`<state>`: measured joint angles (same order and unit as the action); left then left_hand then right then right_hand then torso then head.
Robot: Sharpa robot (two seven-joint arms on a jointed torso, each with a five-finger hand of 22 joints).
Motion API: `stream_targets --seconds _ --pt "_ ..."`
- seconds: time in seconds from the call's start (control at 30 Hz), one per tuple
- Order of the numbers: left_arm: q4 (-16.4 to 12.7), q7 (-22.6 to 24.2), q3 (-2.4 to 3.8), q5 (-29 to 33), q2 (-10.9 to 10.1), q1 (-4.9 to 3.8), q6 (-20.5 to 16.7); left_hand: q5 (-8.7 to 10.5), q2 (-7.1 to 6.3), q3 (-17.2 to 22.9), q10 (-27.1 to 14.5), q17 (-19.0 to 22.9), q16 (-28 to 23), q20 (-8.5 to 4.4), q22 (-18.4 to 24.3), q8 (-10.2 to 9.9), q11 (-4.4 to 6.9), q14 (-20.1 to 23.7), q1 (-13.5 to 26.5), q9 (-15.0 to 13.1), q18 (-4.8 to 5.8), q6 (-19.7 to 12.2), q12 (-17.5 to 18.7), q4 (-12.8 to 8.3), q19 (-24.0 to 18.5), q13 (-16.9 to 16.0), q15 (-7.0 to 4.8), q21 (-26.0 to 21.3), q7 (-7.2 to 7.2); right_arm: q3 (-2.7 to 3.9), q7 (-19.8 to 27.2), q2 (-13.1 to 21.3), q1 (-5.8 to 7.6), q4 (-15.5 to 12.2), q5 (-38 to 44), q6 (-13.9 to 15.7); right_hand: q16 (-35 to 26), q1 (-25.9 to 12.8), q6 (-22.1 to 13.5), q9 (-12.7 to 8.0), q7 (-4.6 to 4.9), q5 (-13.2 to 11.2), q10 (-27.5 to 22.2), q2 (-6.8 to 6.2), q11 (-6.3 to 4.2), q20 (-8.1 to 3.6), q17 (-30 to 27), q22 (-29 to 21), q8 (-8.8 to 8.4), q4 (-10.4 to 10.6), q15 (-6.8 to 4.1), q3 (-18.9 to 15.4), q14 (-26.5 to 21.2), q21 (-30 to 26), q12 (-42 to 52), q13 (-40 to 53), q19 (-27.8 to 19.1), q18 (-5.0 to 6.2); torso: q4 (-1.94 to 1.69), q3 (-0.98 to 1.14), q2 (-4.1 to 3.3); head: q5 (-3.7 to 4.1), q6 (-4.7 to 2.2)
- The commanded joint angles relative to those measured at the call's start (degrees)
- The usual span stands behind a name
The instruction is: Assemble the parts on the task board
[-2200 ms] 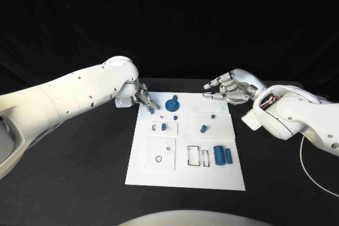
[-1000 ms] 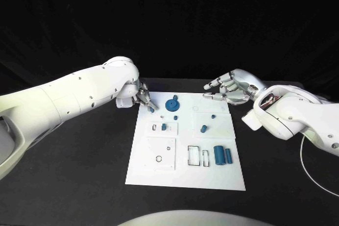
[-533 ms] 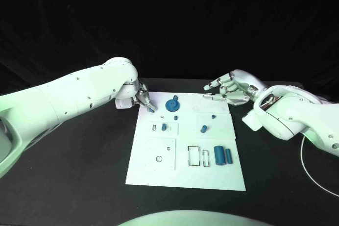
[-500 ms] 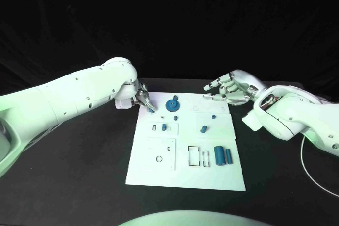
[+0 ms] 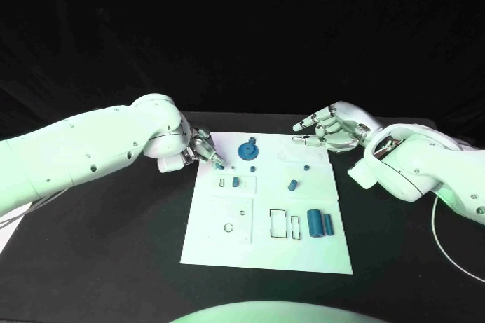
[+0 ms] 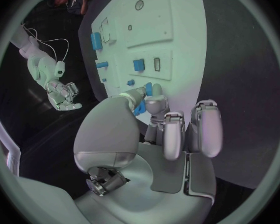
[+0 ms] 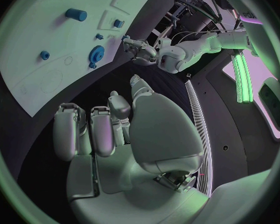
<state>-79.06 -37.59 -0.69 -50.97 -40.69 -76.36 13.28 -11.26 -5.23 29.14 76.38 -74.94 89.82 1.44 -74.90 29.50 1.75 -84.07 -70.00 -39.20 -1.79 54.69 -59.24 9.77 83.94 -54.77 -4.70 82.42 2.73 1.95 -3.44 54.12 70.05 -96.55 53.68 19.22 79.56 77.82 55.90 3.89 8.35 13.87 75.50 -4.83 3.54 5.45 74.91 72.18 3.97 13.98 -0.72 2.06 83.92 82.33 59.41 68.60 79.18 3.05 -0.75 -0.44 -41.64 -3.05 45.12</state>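
The white task board point(image 5: 265, 233) lies mid-table. On it stand a blue gear point(image 5: 247, 150), several small blue pieces such as one point(image 5: 291, 184) mid-board, and two blue cylinders point(image 5: 319, 222) near its right edge. My left hand point(image 5: 202, 152) hovers at the board's far left edge and pinches a small blue part point(image 5: 219, 166) between thumb and a finger; the left wrist view shows that part point(image 6: 148, 90) at the fingertips, just above the board point(image 6: 177, 45). My right hand point(image 5: 325, 130) hangs over the far right corner, fingers apart, holding nothing.
Black table point(image 5: 111, 232) surrounds the board on all sides. Empty outlined slots point(image 5: 276, 223) lie in the board's near half. The right wrist view shows the gear point(image 7: 97, 51) and my left hand point(image 7: 137, 49) beyond it.
My left arm has risen slightly and swung outward, and its hand has carried the small blue part slightly nearer along the board's left edge. The right hand has stayed put.
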Motion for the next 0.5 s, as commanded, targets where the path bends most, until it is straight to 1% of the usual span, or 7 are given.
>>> stream_targets --seconds 0.03,0.17,0.2,0.27,0.4,0.43,0.5 --pt "-2.52 2.14 -0.05 -2.13 -0.96 0.71 -4.81 -0.20 -0.04 8.15 0.49 -15.06 0.18 -0.26 -8.39 0.42 0.03 -5.93 0.53 -0.12 -0.23 0.25 -0.26 -7.75 2.98 -0.07 -0.25 0.48 -0.30 -0.05 0.17 -0.02 -0.11 0.06 0.27 -0.99 -0.19 -0.04 0.29 0.08 -0.03 0.29 -0.22 0.34 -0.24 -0.13 0.43 -0.06 -0.03 -0.11 -0.25 -0.38 2.89 -0.21 -0.03 0.03 -0.33 0.93 -0.06 -0.11 0.01 -0.09 0.24" --pt "-4.57 3.03 -0.16 -5.46 -1.93 1.64 -5.62 -0.21 -0.21 8.52 0.58 -15.06 0.18 -0.28 -8.53 0.51 0.08 -5.93 0.73 -0.18 -0.19 0.34 -0.29 -8.02 3.05 -0.06 -0.28 0.62 -0.34 -0.10 0.20 -0.03 -0.20 0.10 0.27 -1.06 -0.19 -0.04 0.29 0.08 -0.03 0.29 -0.22 0.34 -0.24 -0.13 0.43 -0.06 -0.03 -0.11 -0.25 -0.38 2.89 -0.21 -0.03 0.03 -0.33 0.93 -0.12 -0.16 0.01 0.00 0.46" --pt "-4.86 3.18 -0.19 -6.13 -2.05 1.85 -5.73 -0.21 -0.29 8.66 0.61 -15.06 0.18 -0.29 -8.55 0.54 0.09 -5.93 0.82 -0.20 -0.18 0.37 -0.27 -8.13 3.06 -0.01 -0.29 0.64 -0.36 -0.10 0.21 -0.03 -0.22 0.10 0.27 -1.06 -0.19 -0.04 0.29 0.08 -0.03 0.29 -0.22 0.34 -0.24 -0.13 0.43 -0.06 -0.03 -0.11 -0.25 -0.38 2.89 -0.21 -0.03 0.03 -0.33 0.93 -0.08 -0.15 -0.03 -0.04 0.48" --pt "-5.23 3.43 -0.24 -7.29 -2.19 2.24 -5.74 -0.21 -0.39 8.85 0.67 -15.06 0.18 -0.30 -8.58 0.57 0.11 -5.93 0.93 -0.22 -0.18 0.42 -0.32 -8.27 3.08 -0.05 -0.30 0.67 -0.38 -0.11 0.22 -0.04 -0.26 0.11 0.27 -1.09 -0.19 -0.04 0.29 0.08 -0.03 0.29 -0.22 0.34 -0.24 -0.13 0.43 -0.06 -0.03 -0.11 -0.25 -0.38 2.89 -0.21 -0.03 0.03 -0.33 0.93 -0.06 -0.18 -0.04 -0.07 0.60" --pt "-5.52 3.69 -0.31 -9.01 -2.19 2.88 -5.40 -0.22 -0.47 8.99 0.70 -15.06 0.18 -0.31 -8.65 0.58 0.13 -5.93 1.01 -0.22 -0.16 0.45 -0.30 -8.38 3.11 -0.02 -0.31 0.73 -0.40 -0.12 0.24 -0.04 -0.34 0.11 0.27 -1.14 -0.19 -0.04 0.29 0.08 -0.03 0.29 -0.22 0.34 -0.24 -0.13 0.43 -0.06 -0.03 -0.11 -0.25 -0.38 2.89 -0.21 -0.03 0.03 -0.33 0.93 0.05 -0.11 -0.04 -0.17 0.77" --pt "-5.54 3.71 -0.33 -9.29 -2.16 3.02 -5.22 -0.21 -0.52 9.08 0.71 -15.06 0.18 -0.32 -8.67 0.59 0.14 -5.93 1.05 -0.22 -0.15 0.48 -0.29 -8.46 3.12 0.01 -0.31 0.75 -0.40 -0.12 0.24 -0.04 -0.35 0.11 0.27 -1.14 -0.19 -0.04 0.29 0.08 -0.03 0.29 -0.22 0.34 -0.24 -0.13 0.43 -0.06 -0.03 -0.11 -0.25 -0.38 2.89 -0.21 -0.03 0.03 -0.33 0.93 0.05 -0.13 -0.04 -0.17 0.77" --pt "-5.56 3.66 -0.34 -9.71 -2.13 3.23 -4.71 -0.21 -0.59 9.19 0.83 -15.06 0.18 -0.33 -8.67 0.61 0.15 -5.93 1.11 -0.22 -0.15 0.52 -0.53 -8.56 3.12 -0.27 -0.32 0.75 -0.42 -0.12 0.25 -0.04 -0.38 0.12 0.27 -1.16 -0.19 -0.04 0.29 0.08 -0.03 0.29 -0.22 0.34 -0.24 -0.13 0.43 -0.06 -0.03 -0.11 -0.25 -0.38 2.89 -0.21 -0.03 0.03 -0.33 0.93 0.04 -0.08 -0.05 -0.18 0.97"
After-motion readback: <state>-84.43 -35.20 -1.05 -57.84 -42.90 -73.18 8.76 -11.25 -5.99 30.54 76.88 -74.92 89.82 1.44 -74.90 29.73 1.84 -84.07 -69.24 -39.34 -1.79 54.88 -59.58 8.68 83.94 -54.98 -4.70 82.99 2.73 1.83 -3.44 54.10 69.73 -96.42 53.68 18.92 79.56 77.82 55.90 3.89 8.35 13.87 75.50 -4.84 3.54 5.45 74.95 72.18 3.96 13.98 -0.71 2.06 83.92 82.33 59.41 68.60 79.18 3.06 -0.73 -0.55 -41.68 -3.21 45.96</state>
